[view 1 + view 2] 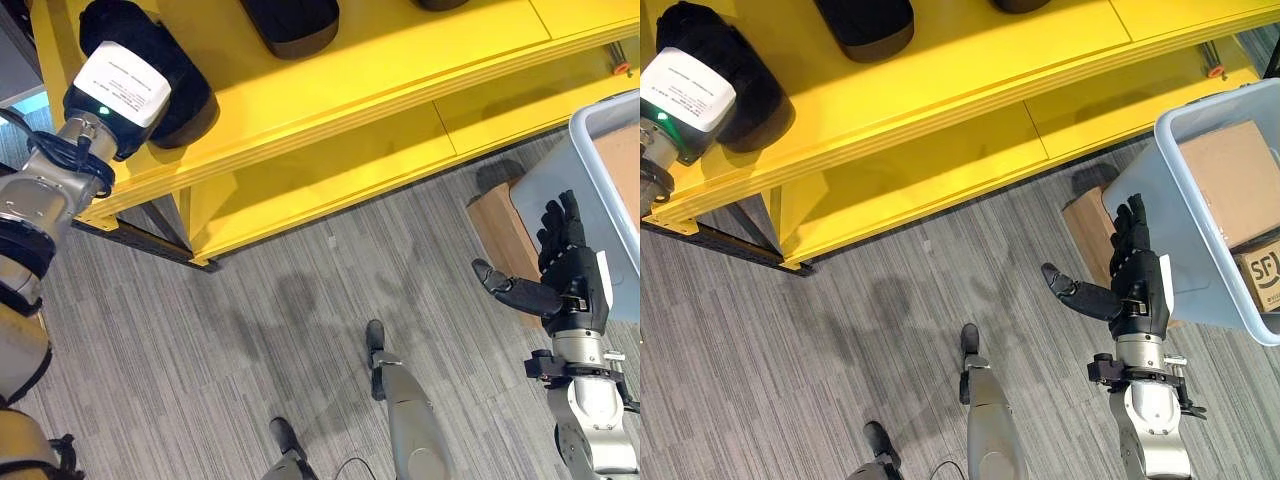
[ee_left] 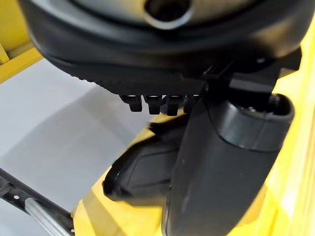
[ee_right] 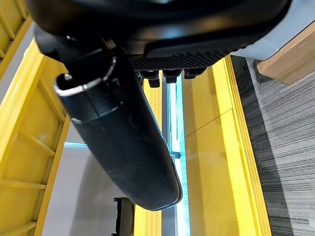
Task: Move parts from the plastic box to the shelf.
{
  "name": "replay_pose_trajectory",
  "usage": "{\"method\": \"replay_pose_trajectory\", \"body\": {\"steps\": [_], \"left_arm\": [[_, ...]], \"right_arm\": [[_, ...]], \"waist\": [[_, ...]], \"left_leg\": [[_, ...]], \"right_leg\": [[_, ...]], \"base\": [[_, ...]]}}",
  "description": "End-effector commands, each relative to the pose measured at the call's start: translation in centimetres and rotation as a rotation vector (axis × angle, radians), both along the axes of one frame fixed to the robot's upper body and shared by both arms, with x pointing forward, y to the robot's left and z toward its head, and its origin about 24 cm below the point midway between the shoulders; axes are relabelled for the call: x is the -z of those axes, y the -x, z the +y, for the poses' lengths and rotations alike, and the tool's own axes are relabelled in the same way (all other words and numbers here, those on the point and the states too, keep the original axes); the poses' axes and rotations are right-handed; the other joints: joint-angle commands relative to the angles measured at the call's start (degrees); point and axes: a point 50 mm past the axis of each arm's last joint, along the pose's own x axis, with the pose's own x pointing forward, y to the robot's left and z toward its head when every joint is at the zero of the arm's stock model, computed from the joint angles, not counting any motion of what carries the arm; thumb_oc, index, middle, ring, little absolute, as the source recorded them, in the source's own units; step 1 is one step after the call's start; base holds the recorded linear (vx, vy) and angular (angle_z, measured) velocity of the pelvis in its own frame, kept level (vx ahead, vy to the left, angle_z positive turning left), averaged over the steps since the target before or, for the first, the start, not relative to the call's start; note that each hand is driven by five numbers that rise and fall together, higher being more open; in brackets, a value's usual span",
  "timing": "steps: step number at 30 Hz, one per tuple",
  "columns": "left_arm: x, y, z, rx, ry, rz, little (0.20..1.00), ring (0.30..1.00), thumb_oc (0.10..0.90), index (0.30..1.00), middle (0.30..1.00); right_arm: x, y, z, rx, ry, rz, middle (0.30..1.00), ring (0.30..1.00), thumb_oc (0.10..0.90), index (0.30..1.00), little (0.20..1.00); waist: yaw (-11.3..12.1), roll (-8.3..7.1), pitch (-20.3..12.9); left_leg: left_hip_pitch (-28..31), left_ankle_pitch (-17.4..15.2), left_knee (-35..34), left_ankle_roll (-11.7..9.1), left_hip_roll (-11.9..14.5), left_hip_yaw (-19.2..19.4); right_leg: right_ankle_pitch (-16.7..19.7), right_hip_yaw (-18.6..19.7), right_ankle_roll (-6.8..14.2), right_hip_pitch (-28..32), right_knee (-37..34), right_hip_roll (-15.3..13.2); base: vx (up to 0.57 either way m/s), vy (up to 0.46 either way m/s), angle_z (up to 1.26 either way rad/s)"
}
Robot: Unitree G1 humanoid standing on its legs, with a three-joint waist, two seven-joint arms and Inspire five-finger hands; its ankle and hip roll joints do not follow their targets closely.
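A stockroom or warehouse is showing here: yellow shelf (image 1: 330,110) tiers are carrying dark parts (image 1: 292,22), and beside the shelf a grey plastic box (image 1: 1160,215) is holding cartons (image 1: 1232,180) above grey carpet (image 1: 200,340).

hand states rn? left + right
Left hand: at the yellow shelf on a black part; fingers open.
Right hand: open, empty, beside the plastic box.

SF logo on a cardboard box (image 1: 1262,270), print unreadable
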Motion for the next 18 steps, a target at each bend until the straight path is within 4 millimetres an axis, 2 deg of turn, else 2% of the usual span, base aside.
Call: {"method": "replay_pose_trajectory", "body": {"steps": [1,6,7,10,16,17,18], "left_arm": [[-8.0,2.6,1.7,-0.046,0.101,-0.304,1.000,1.000,0.900,1.000,1.000],[-7.2,2.6,2.0,-0.047,0.137,-0.285,1.000,1.000,0.900,1.000,1.000],[-7.0,2.5,1.8,-0.037,0.136,-0.271,1.000,1.000,0.900,1.000,1.000],[-6.3,2.2,1.5,-0.026,0.138,-0.246,1.000,1.000,0.900,1.000,1.000],[-5.4,1.6,0.6,0.008,0.153,-0.220,1.000,1.000,0.900,1.000,1.000],[14.2,4.1,-6.2,0.313,0.951,-0.002,1.000,1.000,0.900,1.000,1.000],[14.3,4.2,-6.0,0.306,0.954,-0.003,1.000,1.000,0.900,1.000,1.000]], "right_arm": [[-4.9,1.5,-1.0,0.030,0.070,-0.250,1.000,1.000,0.900,1.000,1.000],[-4.6,1.3,-0.9,-0.001,0.029,-0.241,1.000,1.000,0.900,1.000,1.000],[-5.2,1.3,-0.7,-0.012,0.069,-0.260,1.000,1.000,0.900,1.000,1.000],[-5.5,1.1,-1.0,-0.053,-0.030,-0.292,1.000,1.000,0.900,1.000,1.000],[-5.1,0.9,-1.3,-0.053,-0.098,-0.290,1.000,1.000,0.900,1.000,1.000],[6.9,0.0,3.2,-0.209,-0.323,0.315,1.000,1.000,0.900,1.000,1.000],[6.8,0.1,3.2,-0.205,-0.308,0.314,1.000,1.000,0.900,1.000,1.000]], "waist": [[-2.28,0.49,-3.02],[-1.85,0.40,-2.86],[-1.67,0.46,-2.87],[-1.40,0.48,-3.05],[-1.09,0.38,-3.37],[4.98,-1.42,-12.16],[5.04,-1.40,-12.27]], "left_leg": [[-1.52,-4.22,7.10,5.91,-0.30,-2.58],[-1.76,-4.34,7.70,5.88,-0.37,-2.89],[-1.91,-4.41,8.06,5.88,-0.48,-3.09],[-1.83,-4.41,8.17,5.84,-0.54,-3.45],[-1.47,-4.32,8.11,5.77,-0.74,-3.78],[15.25,-1.18,3.85,4.29,0.95,-6.99],[15.38,-1.13,3.65,4.29,0.94,-6.88]], "right_leg": [[-0.93,3.51,11.66,0.72,0.97,-3.24],[-0.79,3.51,11.58,1.20,0.84,-3.35],[-0.83,3.38,11.54,1.58,0.88,-3.48],[-0.62,3.09,11.55,2.48,0.62,-3.96],[-0.27,2.70,11.39,3.89,-0.09,-4.27],[-2.39,0.50,10.78,25.56,-6.83,-7.64],[-2.36,0.45,10.80,25.80,-7.11,-7.58]], "base": [[0.00,0.000,0.00],[-0.01,-0.001,0.00],[0.00,0.000,0.00],[-0.03,-0.010,0.03],[-0.03,-0.002,0.07],[-0.01,0.005,-0.18],[0.01,0.005,-0.29]]}}
